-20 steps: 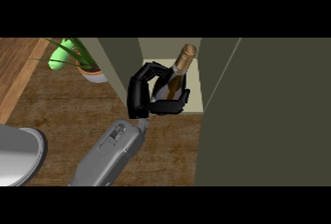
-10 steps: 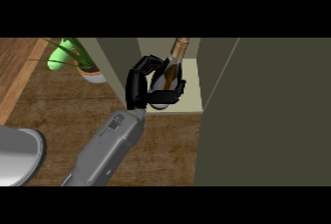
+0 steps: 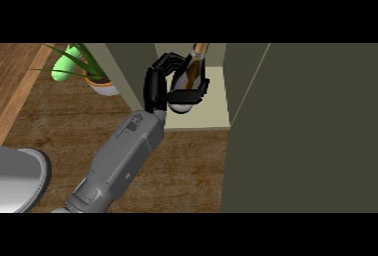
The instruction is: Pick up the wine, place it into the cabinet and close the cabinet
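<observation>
One wine bottle, held by one hand.

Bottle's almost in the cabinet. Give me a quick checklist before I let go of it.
1. Hand on bottle: ok. The left hand is curled round the wine bottle.
2. Bottle over the shelf: ok. It sits above the pale shelf, inside the cabinet opening.
3. Bottle resting on the shelf: cannot tell. Its base shows below the fingers, but any gap beneath it is unclear.
4. Bottle upright: cannot tell. The steep downward view leaves the tilt unclear.
5. Door clear of the arm: ok. The open door stands to the right, apart from the forearm.
6. Right hand ready for the door: cannot tell; it is out of view.
</observation>
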Controlling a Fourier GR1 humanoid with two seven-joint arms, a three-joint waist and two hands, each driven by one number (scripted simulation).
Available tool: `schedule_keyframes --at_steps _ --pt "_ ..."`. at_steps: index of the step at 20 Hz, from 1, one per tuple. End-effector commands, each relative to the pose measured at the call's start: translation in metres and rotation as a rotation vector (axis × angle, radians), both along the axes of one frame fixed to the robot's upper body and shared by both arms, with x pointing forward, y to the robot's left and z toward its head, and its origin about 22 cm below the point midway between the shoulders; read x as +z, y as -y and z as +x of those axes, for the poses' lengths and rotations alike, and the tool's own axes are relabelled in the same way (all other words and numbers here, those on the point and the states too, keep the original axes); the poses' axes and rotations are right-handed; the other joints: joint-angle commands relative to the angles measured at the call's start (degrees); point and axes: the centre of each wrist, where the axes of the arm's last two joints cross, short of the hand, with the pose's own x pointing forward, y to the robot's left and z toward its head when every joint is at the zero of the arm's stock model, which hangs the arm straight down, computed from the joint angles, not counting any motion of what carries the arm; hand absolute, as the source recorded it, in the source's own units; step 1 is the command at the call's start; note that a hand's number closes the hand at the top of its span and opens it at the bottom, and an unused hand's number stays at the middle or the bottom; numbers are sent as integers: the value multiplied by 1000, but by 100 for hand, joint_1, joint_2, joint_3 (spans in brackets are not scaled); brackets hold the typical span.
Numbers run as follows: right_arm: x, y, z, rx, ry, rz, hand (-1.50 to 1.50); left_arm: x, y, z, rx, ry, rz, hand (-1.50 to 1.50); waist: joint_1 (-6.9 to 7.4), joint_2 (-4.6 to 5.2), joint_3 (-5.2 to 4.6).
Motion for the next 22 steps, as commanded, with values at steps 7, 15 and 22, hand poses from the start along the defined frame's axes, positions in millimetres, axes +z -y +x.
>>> schedule_keyframes --at_steps 7,15,22 --pt "4 -4 -21 60 24 38 -150 -1 -2 22 70 83 86 150 -80 31 -1" --pt "4 5 -19 57 34 45 -150 13 -2 35 98 88 60 150 -47 26 1" --pt "3 -10 -21 99 27 43 -150 15 -6 41 152 12 -76 150 -174 65 -3"
